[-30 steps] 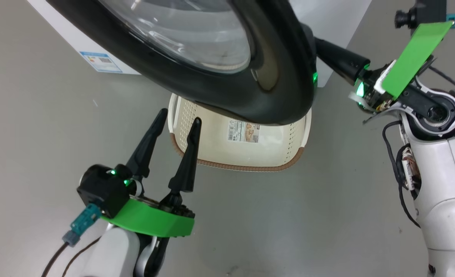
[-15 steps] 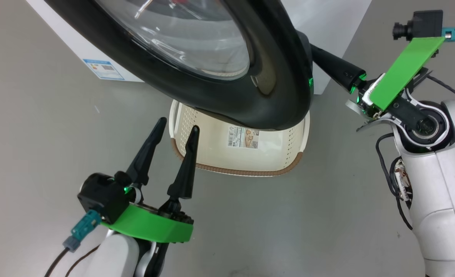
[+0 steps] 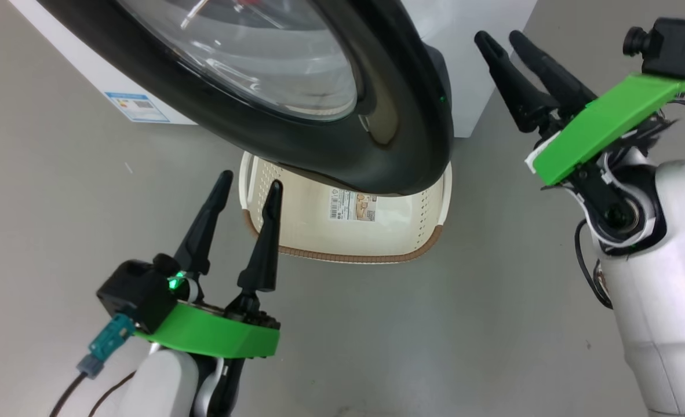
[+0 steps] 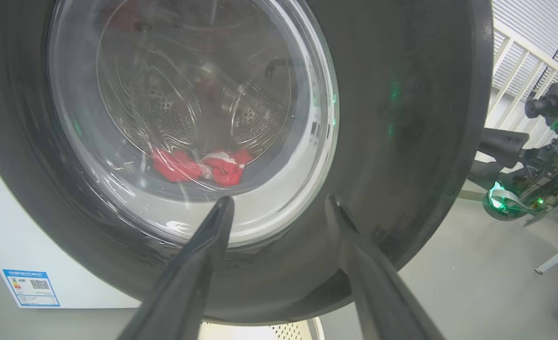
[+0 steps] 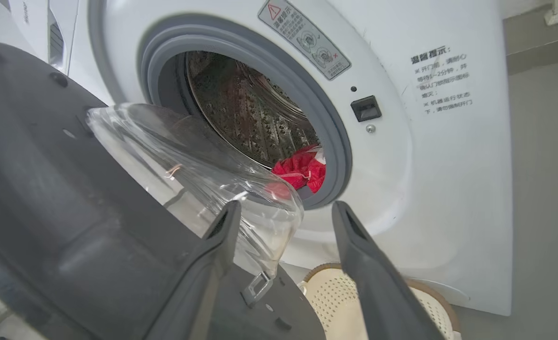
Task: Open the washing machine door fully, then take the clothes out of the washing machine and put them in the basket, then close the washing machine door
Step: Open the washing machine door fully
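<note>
Facing right end effector [image 3: 499, 36]: door [image 3: 319, 145] (apart)

Bright, even light from overhead fills every view, leaving only soft, faint shadows on the grey floor [image 3: 377, 336] — the darkest lies beneath the washing machine door [image 3: 400, 145], over the basket [image 3: 308, 223]. White glare streaks the door's glass and its glossy rim carries pale reflections. Both wrist views bend straight lines near their edges — the closest surfaces there look soft.
</note>
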Tool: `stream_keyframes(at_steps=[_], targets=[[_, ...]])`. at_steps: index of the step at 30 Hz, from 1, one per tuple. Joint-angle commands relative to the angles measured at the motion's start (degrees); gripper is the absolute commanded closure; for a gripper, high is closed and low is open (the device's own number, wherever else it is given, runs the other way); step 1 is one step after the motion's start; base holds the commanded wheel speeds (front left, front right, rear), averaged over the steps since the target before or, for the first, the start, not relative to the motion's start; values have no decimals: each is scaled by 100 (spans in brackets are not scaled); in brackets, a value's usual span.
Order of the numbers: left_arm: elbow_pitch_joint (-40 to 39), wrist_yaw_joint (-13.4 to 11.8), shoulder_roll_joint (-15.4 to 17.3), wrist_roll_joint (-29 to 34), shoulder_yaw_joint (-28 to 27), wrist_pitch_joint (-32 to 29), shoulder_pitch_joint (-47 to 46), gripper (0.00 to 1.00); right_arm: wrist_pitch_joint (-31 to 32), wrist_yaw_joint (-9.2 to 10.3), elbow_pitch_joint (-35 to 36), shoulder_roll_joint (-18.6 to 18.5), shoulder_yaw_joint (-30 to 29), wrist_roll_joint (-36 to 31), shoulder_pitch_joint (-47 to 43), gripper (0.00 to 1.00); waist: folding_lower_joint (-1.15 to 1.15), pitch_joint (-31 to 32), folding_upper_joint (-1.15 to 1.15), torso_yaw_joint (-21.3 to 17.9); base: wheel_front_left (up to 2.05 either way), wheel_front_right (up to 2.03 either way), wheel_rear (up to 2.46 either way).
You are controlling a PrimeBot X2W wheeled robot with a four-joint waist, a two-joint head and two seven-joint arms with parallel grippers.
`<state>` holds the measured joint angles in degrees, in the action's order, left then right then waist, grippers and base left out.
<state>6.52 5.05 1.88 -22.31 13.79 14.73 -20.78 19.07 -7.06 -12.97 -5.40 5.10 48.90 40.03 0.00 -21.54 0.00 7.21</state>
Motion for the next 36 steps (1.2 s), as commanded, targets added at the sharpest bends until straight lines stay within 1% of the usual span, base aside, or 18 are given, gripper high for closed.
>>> stream_keyframes(at_steps=[1,4,8,10,15,21,27,36], targets=[[-180,-41,99,-45,-207,27,57,0,-196,-43,234,-11,136,-306,-144,0,0,-29,0,-34,0,0,0],[-232,-72,99,-132,-260,27,63,0,-722,-43,298,-123,185,-1015,-311,0,0,-35,0,-83,0,0,0],[-235,-92,99,-166,-293,27,68,0,-1356,-43,253,-111,123,-1683,-541,0,0,-35,0,-144,0,0,0],[-234,-88,99,-85,-290,27,57,0,-1690,-43,192,-102,58,-2008,-651,0,0,-37,0,-166,0,0,0],[-254,-78,99,-89,-329,27,53,0,-2408,-43,61,-26,-140,-2650,-973,0,0,-32,0,-202,0,0,0],[-403,-166,99,-107,-511,27,99,0,-3003,-43,46,121,-381,-3319,-1278,0,0,-61,0,-301,0,0,0],[-423,-185,99,-67,-570,27,118,0,-3272,-43,184,225,-513,-3622,-1607,0,0,-48,0,-351,0,0,0],[-437,-217,99,-47,-634,27,164,0,-3387,-43,284,250,-430,-3629,-2001,0,0,-29,0,-444,0,0,0]])
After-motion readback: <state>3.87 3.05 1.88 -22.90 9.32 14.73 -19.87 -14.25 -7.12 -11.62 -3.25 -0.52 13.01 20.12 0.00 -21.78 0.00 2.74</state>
